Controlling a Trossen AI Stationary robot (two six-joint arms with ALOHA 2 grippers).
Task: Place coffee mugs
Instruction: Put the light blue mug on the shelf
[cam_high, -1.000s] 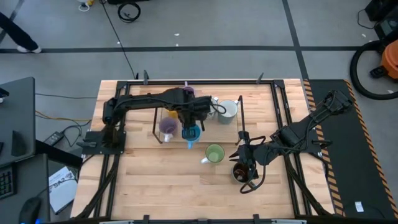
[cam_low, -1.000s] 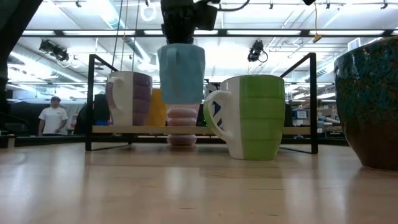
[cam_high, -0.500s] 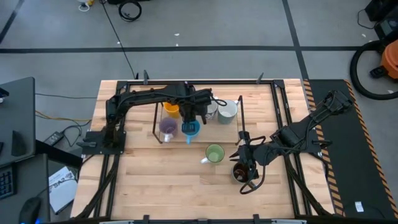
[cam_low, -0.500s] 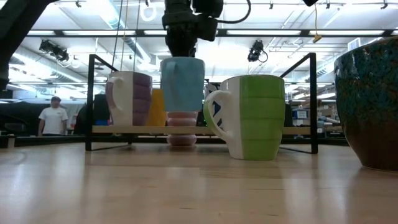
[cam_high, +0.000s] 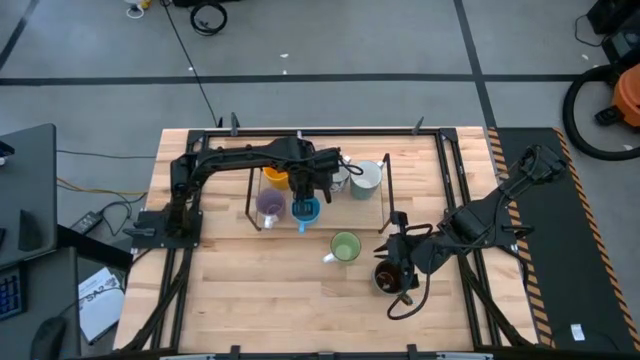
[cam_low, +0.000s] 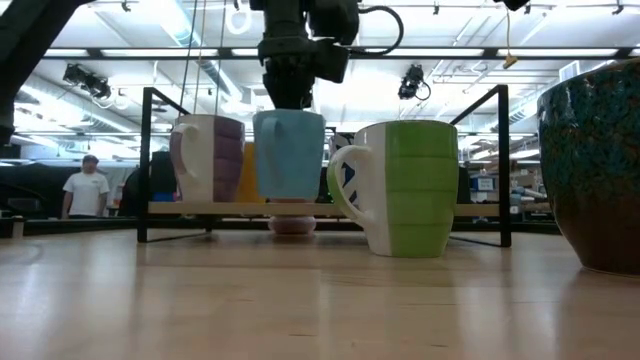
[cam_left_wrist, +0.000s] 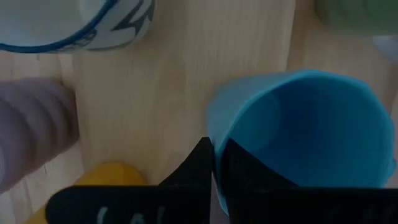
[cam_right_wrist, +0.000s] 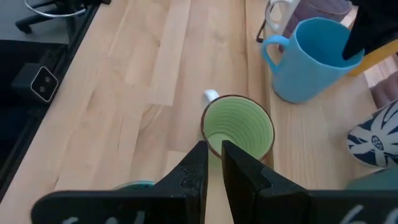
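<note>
From above, your left gripper (cam_high: 306, 196) sits clamped on the rim of the blue mug (cam_high: 307, 211), which stands at the front edge of the black wire rack (cam_high: 384, 190). At the blue mug's 9 o'clock is a lavender mug (cam_high: 269, 205); at its 11 o'clock, an orange mug (cam_high: 275, 179); at its 2 o'clock, a pale mug (cam_high: 366, 176). The green mug (cam_high: 345, 247) stands on the table (cam_high: 250, 290) at the blue mug's 4 o'clock. Your right gripper (cam_high: 398, 262) hangs pinched nearly shut over the dark brown mug (cam_high: 388, 277), at the green mug's 4 o'clock; you cannot tell whether it grips the rim.

At table height, the blue mug (cam_low: 289, 154) rests on the rack's shelf (cam_low: 330, 209) beneath the left gripper (cam_low: 290, 95), the lavender mug (cam_low: 208, 158) just beside it at 9 o'clock, the green mug (cam_low: 405, 187) nearer the camera, the dark brown mug (cam_low: 596, 165) at the right edge. A person (cam_low: 84, 187) stands far behind.

Your left wrist shows the fingers (cam_left_wrist: 202, 168) closed on the blue mug's (cam_left_wrist: 311, 130) rim, a patterned white mug (cam_left_wrist: 87, 25) beyond.

Your right wrist shows narrow fingers (cam_right_wrist: 193, 168) before the green mug (cam_right_wrist: 239, 132).
</note>
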